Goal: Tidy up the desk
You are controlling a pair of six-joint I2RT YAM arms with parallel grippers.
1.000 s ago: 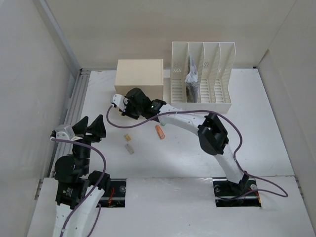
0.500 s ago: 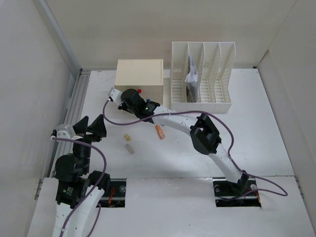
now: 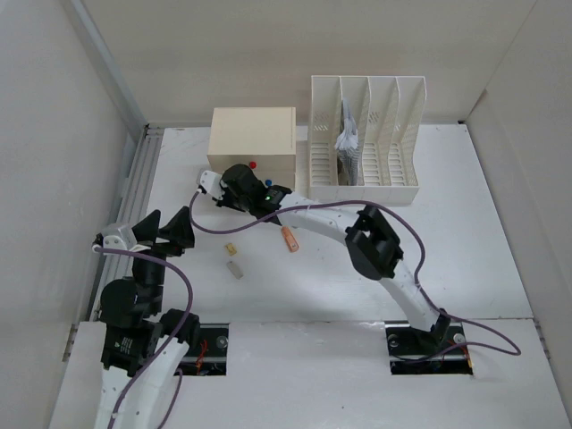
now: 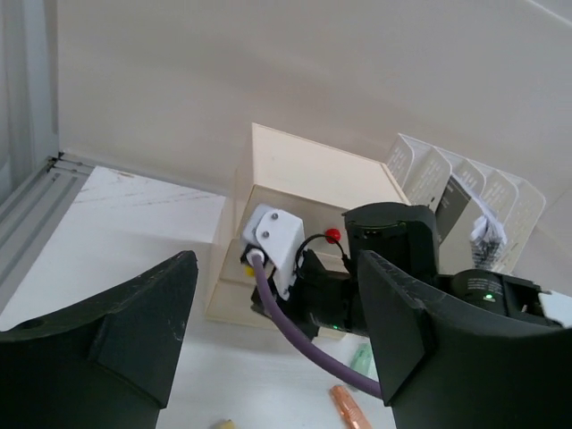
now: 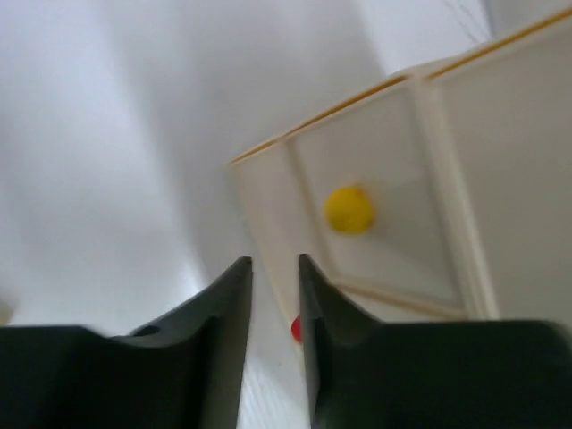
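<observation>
The white desk (image 3: pixel 465 232) holds a cream drawer box (image 3: pixel 252 141) at the back. My right gripper (image 3: pixel 234 181) reaches up to the box's front left corner. In the right wrist view my right gripper (image 5: pixel 274 268) has a narrow gap between its fingers with nothing in it. A yellow knob (image 5: pixel 349 210) sits just ahead and a red knob (image 5: pixel 296 329) peeks out beside the right finger. My left gripper (image 3: pixel 165 231) is wide open and empty near the left rail, and in the left wrist view (image 4: pixel 277 349) it faces the box (image 4: pixel 304 179).
An orange pen (image 3: pixel 289 239), a small yellow piece (image 3: pixel 230 248) and a grey piece (image 3: pixel 235 268) lie mid-desk. A pale green item (image 4: pixel 362 362) lies under the right arm. A white slotted file rack (image 3: pixel 366 143) with papers stands back right. A grooved rail (image 3: pixel 141 183) runs along the left.
My right gripper moved forward and left up to the drawer box, then shifted slightly back toward me. The left arm stayed still.
</observation>
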